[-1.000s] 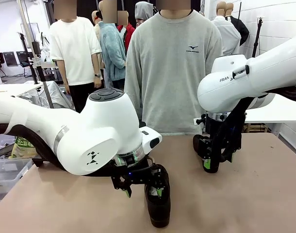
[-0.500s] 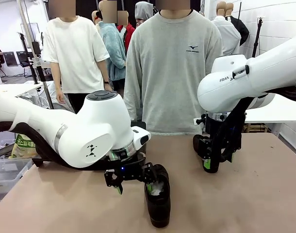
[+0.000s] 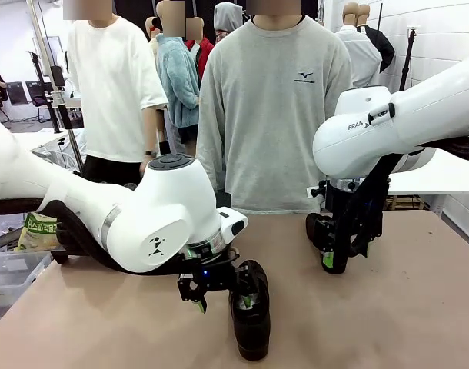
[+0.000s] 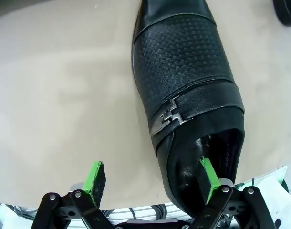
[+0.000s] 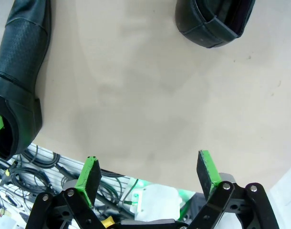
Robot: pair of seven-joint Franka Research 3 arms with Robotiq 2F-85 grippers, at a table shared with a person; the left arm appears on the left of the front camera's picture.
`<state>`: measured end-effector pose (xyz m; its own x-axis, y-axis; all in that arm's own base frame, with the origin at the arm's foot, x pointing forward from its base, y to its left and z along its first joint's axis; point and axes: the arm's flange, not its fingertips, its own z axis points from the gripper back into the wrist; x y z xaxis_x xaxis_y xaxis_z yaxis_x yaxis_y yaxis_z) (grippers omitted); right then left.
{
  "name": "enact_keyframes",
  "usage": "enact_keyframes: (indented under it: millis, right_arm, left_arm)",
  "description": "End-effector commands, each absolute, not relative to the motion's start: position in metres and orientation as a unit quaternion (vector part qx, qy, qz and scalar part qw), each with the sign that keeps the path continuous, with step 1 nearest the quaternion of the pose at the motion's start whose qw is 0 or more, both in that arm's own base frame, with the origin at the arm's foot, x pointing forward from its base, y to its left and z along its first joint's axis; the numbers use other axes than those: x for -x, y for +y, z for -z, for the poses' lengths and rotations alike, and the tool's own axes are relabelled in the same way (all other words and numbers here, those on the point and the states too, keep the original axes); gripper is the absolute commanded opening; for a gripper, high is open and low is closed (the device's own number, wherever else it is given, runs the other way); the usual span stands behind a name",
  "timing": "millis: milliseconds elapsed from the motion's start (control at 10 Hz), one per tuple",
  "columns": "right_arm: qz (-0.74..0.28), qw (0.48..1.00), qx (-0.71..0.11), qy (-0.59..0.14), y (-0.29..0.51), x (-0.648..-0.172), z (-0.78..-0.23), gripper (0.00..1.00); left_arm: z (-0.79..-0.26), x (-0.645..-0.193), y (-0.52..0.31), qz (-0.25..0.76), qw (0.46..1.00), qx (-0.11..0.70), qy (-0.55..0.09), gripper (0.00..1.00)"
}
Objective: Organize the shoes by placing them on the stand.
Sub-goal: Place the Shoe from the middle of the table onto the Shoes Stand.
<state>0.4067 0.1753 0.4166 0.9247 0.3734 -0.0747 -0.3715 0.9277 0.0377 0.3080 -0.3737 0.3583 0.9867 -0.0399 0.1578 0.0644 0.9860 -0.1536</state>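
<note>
Left gripper [image 3: 225, 302] is low at the near edge of the table [image 3: 388, 323], jaws spread wide and gripping nothing. In the left wrist view one green pad [image 4: 207, 177] sits inside the heel opening of a black shoe [image 4: 186, 95] and the other pad [image 4: 95, 175] is outside over bare tabletop, so the claw straddles that side wall without pinching it.

The shoe stands on its sole, toe away from the camera in the front view [image 3: 251, 323]. It has a perforated vamp and a small metal buckle [image 4: 168, 118] across the strap.

Right gripper [image 3: 340, 257] is farther back on the right, pointing down well above the tabletop. Its jaws are wide apart and empty, with only bare table between the pads in its wrist view [image 5: 149, 171].

That view also catches the first shoe [image 5: 19, 71] off to one side, well apart, and a second shoe [image 5: 214, 21] ahead of the fingers, heel opening facing them, not touching.

A person in a grey sweatshirt [image 3: 277, 108] stands at the far edge.
</note>
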Motion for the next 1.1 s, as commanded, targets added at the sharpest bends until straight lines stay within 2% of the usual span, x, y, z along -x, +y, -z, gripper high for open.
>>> enact_keyframes:
  millis: [0,400,500,900,1000]
  right_arm:
    - [-0.194,0.98,-0.005,0.044,0.175,-0.409,-0.419,1.0]
    - [-0.194,0.98,-0.005,0.044,0.175,-0.409,-0.419,1.0]
    - [-0.194,0.98,-0.005,0.044,0.175,-0.409,-0.419,1.0]
    - [-0.194,0.98,-0.005,0.044,0.175,-0.409,-0.419,1.0]
    - [-0.194,0.98,-0.005,0.044,0.175,-0.409,-0.419,1.0]
  left_arm:
    - [-0.345,-0.313,-0.387,0.006,0.995,0.056,-0.078,1.0]
    - [-0.335,-0.314,-0.402,0.001,0.996,0.07,-0.05,1.0]
    - [-0.335,-0.314,-0.405,0.007,0.996,0.078,-0.052,0.84]
    - [-0.336,-0.313,-0.407,0.005,0.997,0.065,-0.036,0.06]
    - [-0.337,-0.313,-0.406,0.004,0.998,0.061,-0.034,0.0]
